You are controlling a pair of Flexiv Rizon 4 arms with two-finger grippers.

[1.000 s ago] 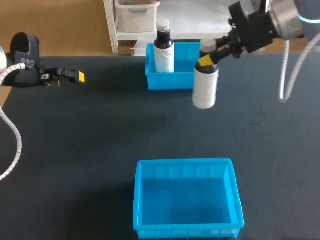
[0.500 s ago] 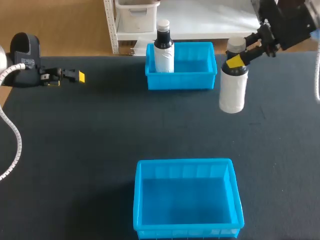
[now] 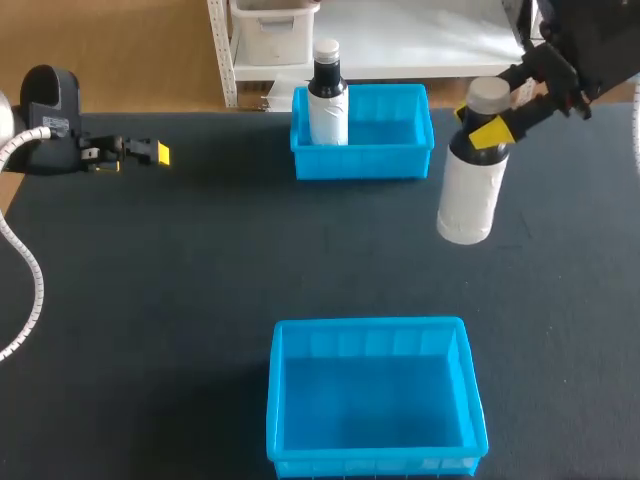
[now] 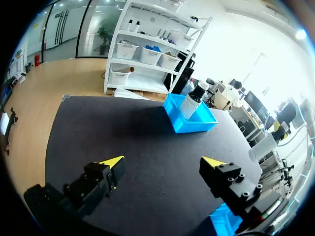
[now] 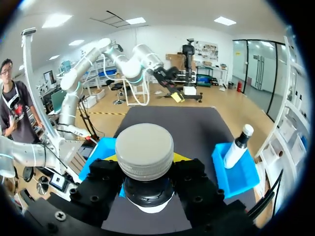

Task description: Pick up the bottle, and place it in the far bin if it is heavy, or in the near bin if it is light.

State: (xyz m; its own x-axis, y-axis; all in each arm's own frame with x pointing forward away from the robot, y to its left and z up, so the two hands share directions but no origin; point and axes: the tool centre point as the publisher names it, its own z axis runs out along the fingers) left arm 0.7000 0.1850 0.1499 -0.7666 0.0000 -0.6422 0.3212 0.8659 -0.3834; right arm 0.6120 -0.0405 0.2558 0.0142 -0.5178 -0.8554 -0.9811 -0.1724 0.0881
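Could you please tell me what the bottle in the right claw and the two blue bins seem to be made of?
The white bottle looks like opaque plastic, smooth with a soft sheen; its grey cap seems plastic too. The near bin and far bin look like moulded blue plastic: thin ribbed walls, slight gloss.

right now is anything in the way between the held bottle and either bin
Nothing visible blocks either path. The white bottle hangs in the right gripper, right of the far bin; a second bottle stands at that bin's left end. The near bin lies open.
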